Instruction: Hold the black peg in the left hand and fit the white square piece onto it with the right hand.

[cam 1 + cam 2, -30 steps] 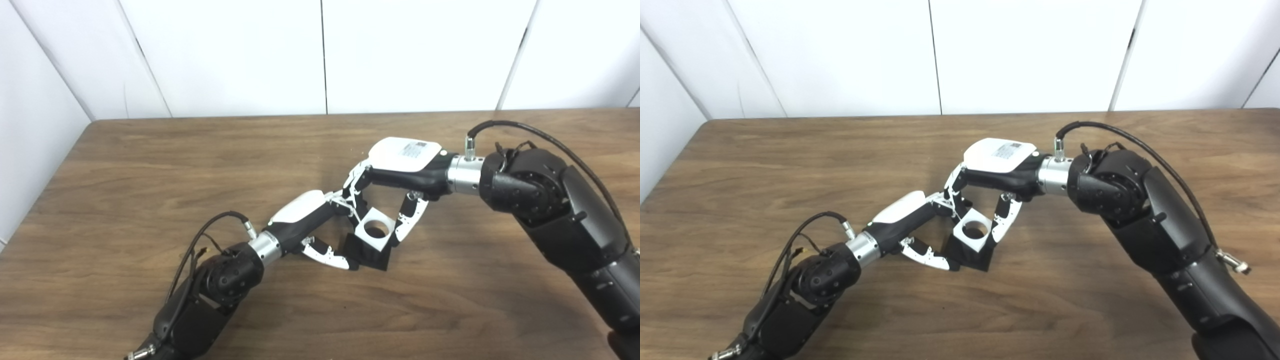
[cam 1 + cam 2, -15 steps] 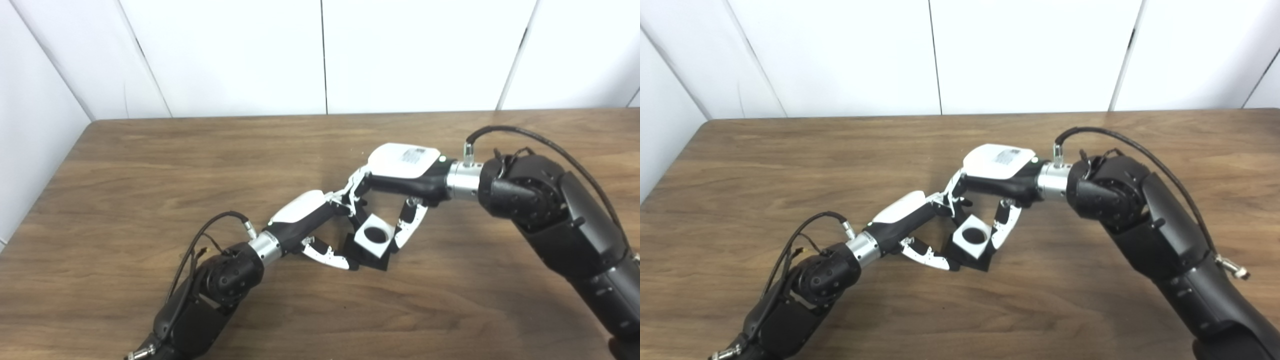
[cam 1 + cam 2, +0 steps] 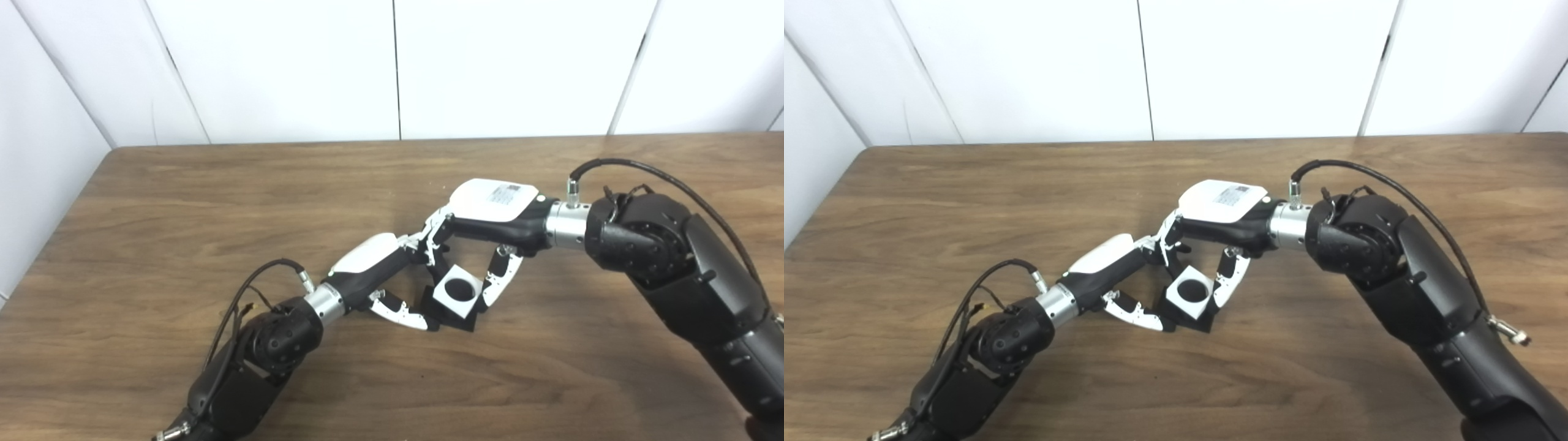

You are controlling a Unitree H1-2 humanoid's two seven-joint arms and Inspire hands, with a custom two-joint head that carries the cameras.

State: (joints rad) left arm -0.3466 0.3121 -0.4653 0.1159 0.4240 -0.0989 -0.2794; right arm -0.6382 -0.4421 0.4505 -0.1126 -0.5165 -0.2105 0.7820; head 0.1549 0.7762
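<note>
The right hand [image 3: 484, 245] pinches the white square piece [image 3: 458, 291] between fingers and thumb, directly beneath its palm. The piece's round hole shows black, so it looks lined up over the black peg [image 3: 450, 315]. Just beside it, the left hand [image 3: 392, 285] closes around the peg's dark, matte base, likely bracing it against the brown wood-grain bench [image 3: 184, 202]. The piece looks smooth, flat-faced, hard plastic.

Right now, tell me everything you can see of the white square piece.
The white square piece is a small matte block, plastic by the look, with a round hole that shows black inside. It sits tilted over the black peg base, near the middle of the wooden table, held between the fingers of the right robot hand; the left robot hand grips the base.
</note>
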